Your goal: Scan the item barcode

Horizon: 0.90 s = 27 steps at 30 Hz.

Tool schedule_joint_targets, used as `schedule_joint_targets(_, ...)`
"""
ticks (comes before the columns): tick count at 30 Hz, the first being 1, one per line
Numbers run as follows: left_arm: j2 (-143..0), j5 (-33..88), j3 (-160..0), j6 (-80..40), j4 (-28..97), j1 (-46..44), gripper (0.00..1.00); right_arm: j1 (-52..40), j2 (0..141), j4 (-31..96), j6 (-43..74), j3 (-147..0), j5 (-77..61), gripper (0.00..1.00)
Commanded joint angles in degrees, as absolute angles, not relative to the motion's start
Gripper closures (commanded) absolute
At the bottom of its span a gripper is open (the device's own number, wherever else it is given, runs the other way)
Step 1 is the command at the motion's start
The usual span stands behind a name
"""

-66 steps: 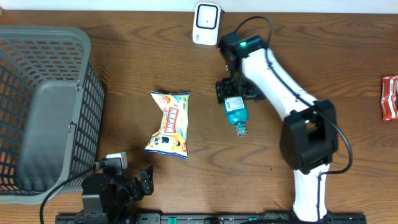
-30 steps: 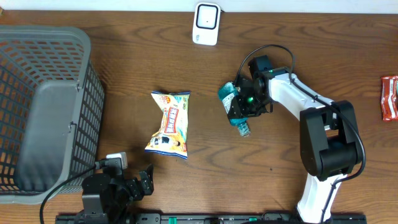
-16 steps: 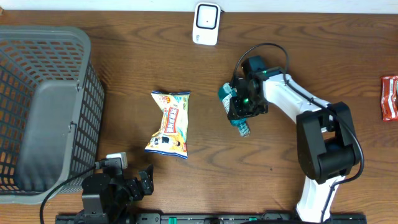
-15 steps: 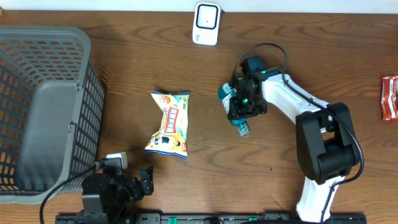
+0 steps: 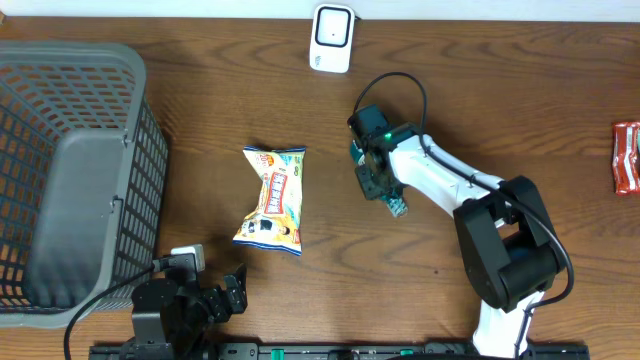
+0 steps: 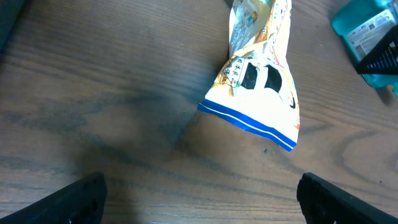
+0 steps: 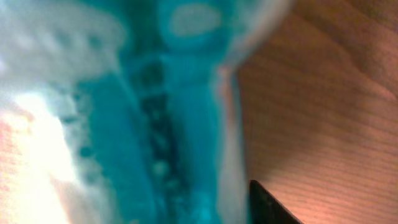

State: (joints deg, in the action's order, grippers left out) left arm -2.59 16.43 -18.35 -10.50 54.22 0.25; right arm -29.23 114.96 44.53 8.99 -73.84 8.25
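A teal bottle [image 5: 361, 153] with a clear cap end [image 5: 398, 207] lies under my right gripper [image 5: 375, 172] at mid-table, below the white scanner [image 5: 332, 38] at the back edge. The right gripper is shut on the bottle. In the right wrist view the bottle [image 7: 161, 124] fills the frame, blurred, with one black finger [image 7: 271, 206] against its side and the other finger hidden. My left gripper [image 6: 199, 208] hangs open over bare wood near the front left. The bottle's barcode is visible in the left wrist view.
A yellow snack bag [image 5: 272, 198] lies left of the bottle, also in the left wrist view [image 6: 261, 87]. A grey mesh basket [image 5: 60, 80] takes up the far left. A red packet [image 5: 626, 157] sits at the right edge.
The right gripper has come down and turned at the wrist. The left arm has not moved.
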Motion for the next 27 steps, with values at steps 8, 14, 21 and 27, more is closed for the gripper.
schedule_joint_targets(8,-2.59,16.91,-18.52,-10.17,54.85,0.03,0.02,-29.34,122.80,48.40,5.41,-65.82,0.51,0.82)
schedule_joint_targets(14,-2.59,16.91,-18.52,-10.17,54.85,0.03,0.02,-28.45,122.78,51.29,1.83,-71.11,-10.70,0.94)
schedule_joint_targets(21,-2.59,16.91,-18.52,-10.17,54.85,0.03,0.02,-26.41,122.78,54.87,-12.43,-77.78,-30.02,0.98)
schedule_joint_targets(27,-2.59,16.91,-18.52,-10.17,54.85,0.03,0.02,-24.08,122.78,54.57,-17.96,-77.91,-39.09,0.99)
